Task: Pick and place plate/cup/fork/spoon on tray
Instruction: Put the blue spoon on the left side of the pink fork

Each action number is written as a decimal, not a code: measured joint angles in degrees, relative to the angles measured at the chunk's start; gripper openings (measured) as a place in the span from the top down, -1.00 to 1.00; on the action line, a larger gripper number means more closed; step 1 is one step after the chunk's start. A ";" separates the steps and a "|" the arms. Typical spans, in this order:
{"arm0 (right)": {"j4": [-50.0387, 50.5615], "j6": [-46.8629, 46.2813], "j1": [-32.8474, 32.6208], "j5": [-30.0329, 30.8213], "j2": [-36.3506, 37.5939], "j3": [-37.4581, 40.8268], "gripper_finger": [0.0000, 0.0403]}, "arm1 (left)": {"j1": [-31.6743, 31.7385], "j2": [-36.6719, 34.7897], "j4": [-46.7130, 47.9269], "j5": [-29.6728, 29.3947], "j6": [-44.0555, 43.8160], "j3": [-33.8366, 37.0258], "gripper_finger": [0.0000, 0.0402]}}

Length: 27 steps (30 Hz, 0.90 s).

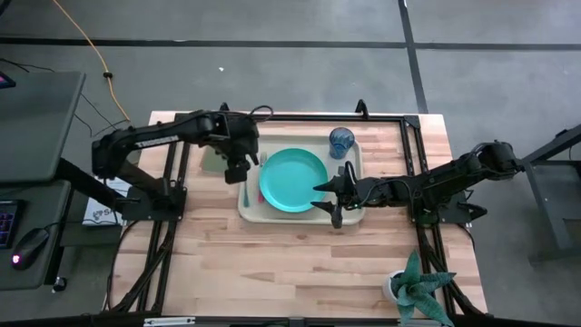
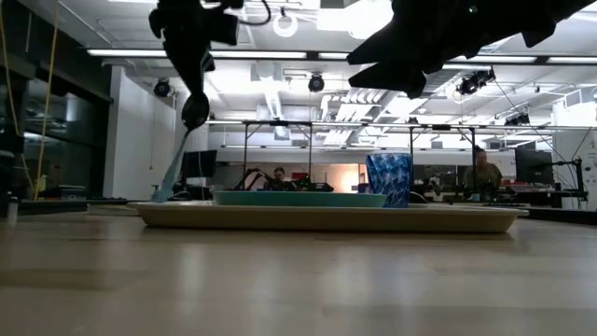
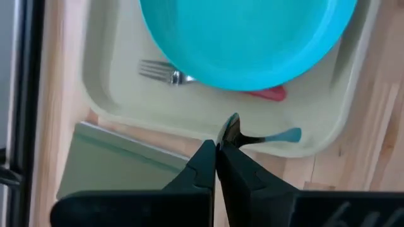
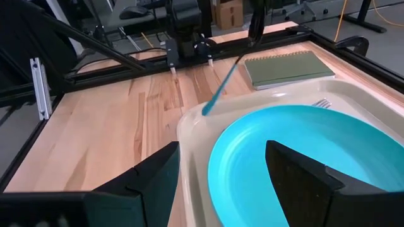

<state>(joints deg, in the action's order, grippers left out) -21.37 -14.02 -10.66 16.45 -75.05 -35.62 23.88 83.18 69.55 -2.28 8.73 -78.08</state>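
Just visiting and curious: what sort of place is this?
Probably a robotics lab or workshop: two robot arms at a wooden table, more metal-framed benches under strip lights behind, and people seated at them.

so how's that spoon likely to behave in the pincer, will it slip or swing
Probably stiff: the spoon hangs at a slant from the left pincer, handle tip at the tray rim. Pinched only by its smooth bowl, it may pivot or slip. It looks slim and light, so it should drop easily.

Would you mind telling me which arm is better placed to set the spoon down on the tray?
Left: its hand is shut on the spoon, whose handle tip touches the tray rim. The right hand hovers open over the plate.
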 joint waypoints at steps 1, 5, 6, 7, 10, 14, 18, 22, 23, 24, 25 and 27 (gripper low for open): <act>0.03 0.04 0.00 0.00 0.00 0.00 -0.13 | 0.67 0.54 0.19 0.15 0.47 0.00 1.00; 0.01 -0.44 0.00 -0.02 0.00 0.00 -0.13 | 2.14 2.74 -1.23 0.58 2.39 -0.02 1.00; 0.01 -0.49 0.00 -0.04 0.00 0.00 -0.13 | 2.47 3.44 -2.16 0.83 2.77 -0.02 1.00; 0.01 -0.51 0.00 -0.04 0.00 0.00 -0.13 | 2.63 4.09 -3.33 1.09 3.26 -0.02 1.00; 0.01 -0.55 0.00 -0.07 0.00 0.00 -0.13 | 3.27 5.89 -5.10 2.30 3.92 -0.02 1.00; 1.04 -0.91 0.00 -0.20 0.00 0.00 -0.13 | 4.41 8.66 -5.05 1.77 3.95 -0.02 1.00; 1.47 -0.99 0.00 -0.02 0.00 0.00 -0.13 | 5.71 11.09 -5.28 0.61 4.52 -0.02 1.00; 1.65 -1.10 0.00 1.31 0.00 0.00 -0.13 | 6.85 13.47 -6.30 -0.91 4.50 -0.02 1.00; 1.79 -1.10 0.00 1.60 0.00 0.00 -0.13 | 7.16 13.95 -6.62 -1.04 4.47 -0.02 1.00; 1.89 -1.10 0.00 1.87 0.00 0.00 -0.13 | 7.54 14.49 -6.83 -1.27 4.49 -0.02 1.00; 1.94 -1.15 0.00 2.06 0.00 0.00 -0.13 | 7.80 15.03 -7.18 -1.68 4.45 -0.02 1.00; 1.95 -1.14 0.00 2.14 0.00 0.00 -0.13 | 8.47 16.14 -8.04 -2.41 4.40 -0.02 1.00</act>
<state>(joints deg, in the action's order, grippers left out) -19.42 -15.16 -10.66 18.59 -75.05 -35.62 32.35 99.32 61.50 -4.70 13.13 -78.11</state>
